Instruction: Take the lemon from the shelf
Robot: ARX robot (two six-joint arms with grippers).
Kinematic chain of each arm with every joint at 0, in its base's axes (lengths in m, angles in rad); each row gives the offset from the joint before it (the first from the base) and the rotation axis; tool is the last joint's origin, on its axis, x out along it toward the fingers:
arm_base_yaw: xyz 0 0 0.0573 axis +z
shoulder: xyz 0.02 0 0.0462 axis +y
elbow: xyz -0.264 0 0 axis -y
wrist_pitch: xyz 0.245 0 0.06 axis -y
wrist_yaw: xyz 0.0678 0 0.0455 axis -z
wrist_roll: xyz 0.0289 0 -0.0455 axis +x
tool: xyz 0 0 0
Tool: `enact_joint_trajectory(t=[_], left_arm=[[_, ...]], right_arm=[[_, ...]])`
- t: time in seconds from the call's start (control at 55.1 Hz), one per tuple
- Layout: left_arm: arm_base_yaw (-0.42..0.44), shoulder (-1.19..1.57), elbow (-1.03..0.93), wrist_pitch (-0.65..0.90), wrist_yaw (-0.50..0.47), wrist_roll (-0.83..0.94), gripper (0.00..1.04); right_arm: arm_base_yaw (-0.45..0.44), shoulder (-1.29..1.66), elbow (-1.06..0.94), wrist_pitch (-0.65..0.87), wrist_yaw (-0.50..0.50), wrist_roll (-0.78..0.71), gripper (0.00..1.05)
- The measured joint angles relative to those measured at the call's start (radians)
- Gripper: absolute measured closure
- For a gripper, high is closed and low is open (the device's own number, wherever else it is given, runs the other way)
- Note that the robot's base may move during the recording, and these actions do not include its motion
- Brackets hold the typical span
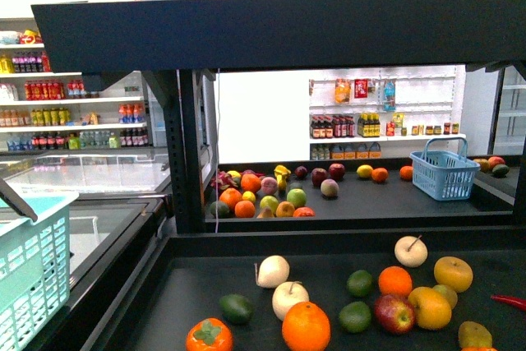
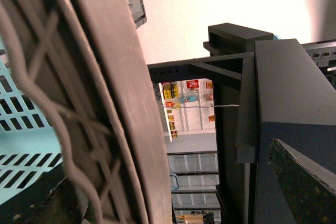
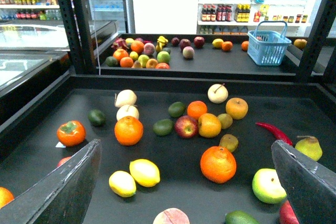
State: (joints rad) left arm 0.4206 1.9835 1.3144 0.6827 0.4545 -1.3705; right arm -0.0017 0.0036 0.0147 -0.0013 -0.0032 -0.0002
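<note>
Two smooth, oval lemons (image 3: 144, 172) rest on the shelf's (image 3: 157, 82) matte black deck; my right hand (image 3: 185, 146) gapes, released; bottle labels (image 3: 218, 13) seem unreadable.

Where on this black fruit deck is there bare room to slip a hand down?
The deck is bare between the lemon and the large orange, and in the rear right corner beyond the golden apple. It is crowded around the red apple, mid-deck.

Matt black metal for the shelf (image 3: 176, 153), decks flat and dull. Smooth, faintly waxy yellow skin on the lemon (image 3: 145, 172). Moulded plastic lattice, lightly shiny, on the blue basket (image 3: 268, 47) and the teal basket (image 1: 33, 277).
</note>
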Motion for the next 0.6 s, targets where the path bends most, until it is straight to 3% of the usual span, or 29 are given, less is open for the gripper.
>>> enact_joint_trajectory(t=[0.218, 0.599], left_arm=[[-0.004, 0.036, 0.046, -0.032, -0.011, 0.014, 0.09], [-0.002, 0.032, 0.042, -0.063, -0.029, 0.05, 0.71]], right_arm=[[0.0, 0.0, 0.0, 0.0, 0.0, 0.0, 0.07], [0.0, 0.0, 0.0, 0.0, 0.0, 0.0, 0.07]])
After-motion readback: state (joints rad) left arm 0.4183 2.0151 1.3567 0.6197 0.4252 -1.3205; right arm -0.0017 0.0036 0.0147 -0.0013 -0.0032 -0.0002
